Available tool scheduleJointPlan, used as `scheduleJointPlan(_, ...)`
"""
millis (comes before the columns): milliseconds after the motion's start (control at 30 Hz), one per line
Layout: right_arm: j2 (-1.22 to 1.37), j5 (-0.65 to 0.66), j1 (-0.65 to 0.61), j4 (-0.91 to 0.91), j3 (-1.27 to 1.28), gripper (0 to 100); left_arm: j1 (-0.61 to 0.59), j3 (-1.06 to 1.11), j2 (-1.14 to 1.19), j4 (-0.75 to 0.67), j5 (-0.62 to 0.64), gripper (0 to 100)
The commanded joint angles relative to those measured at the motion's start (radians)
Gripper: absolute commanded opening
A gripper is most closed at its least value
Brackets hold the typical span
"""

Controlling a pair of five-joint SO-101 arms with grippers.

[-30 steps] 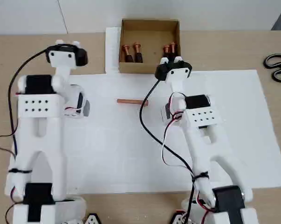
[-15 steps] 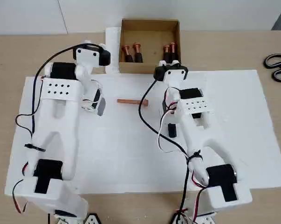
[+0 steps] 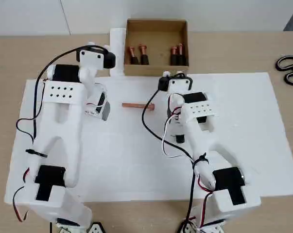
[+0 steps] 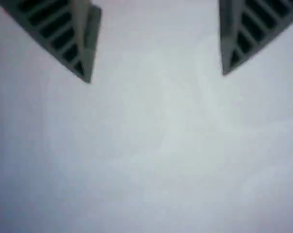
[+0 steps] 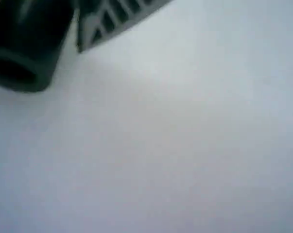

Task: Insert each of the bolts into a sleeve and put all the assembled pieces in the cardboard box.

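Left-front of the cardboard box [image 3: 157,23] the left claw [image 4: 156,75] gapes wide; straight before the box the right claw [image 3: 178,134] grips a sleeve [image 5: 25,48] (black). The bolt [image 3: 138,105] lies near the box, four assembled pieces [image 3: 136,53] inside.

From above, fixed, looking down on table [image 3: 233,53], left arm [image 3: 59,126] and right arm [image 3: 199,121] whole, cardboard box [image 3: 158,30] at far edge. From left wrist, close over white sheet [image 3: 136,160], facing down past left gripper [image 4: 154,76]. From right wrist, closer yet, sleeve [image 5: 25,48] near lens. Shared by all: same sheet.
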Motion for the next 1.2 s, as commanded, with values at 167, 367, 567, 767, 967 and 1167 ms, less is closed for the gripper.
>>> scheduleJointPlan(167, 0.004, -0.012, 0.001, 0.018, -0.064, 15.1, 0.006, -0.042, -0.003, -0.011, -0.009, 17)
scheduleJointPlan(367, 0.005, -0.011, 0.002, 0.005, -0.058, 15.1, 0.006, -0.042, -0.002, -0.011, -0.009, 17)
scheduleJointPlan(567, 0.010, -0.009, 0.001, 0.004, -0.055, 15.1, 0.006, -0.042, -0.002, -0.011, -0.011, 17)
scheduleJointPlan(767, 0.087, -0.011, 0.001, -0.013, -0.052, 15.0, 0.006, -0.038, -0.002, -0.009, -0.011, 17)
scheduleJointPlan(967, 0.097, -0.006, 0.002, -0.028, -0.054, 8.1, 0.006, -0.038, -0.002, -0.008, -0.011, 17)
scheduleJointPlan(1167, 0.085, 0.041, 0.004, -0.008, -0.084, 0.4, 0.017, -0.038, -0.002, -0.006, -0.020, 17)
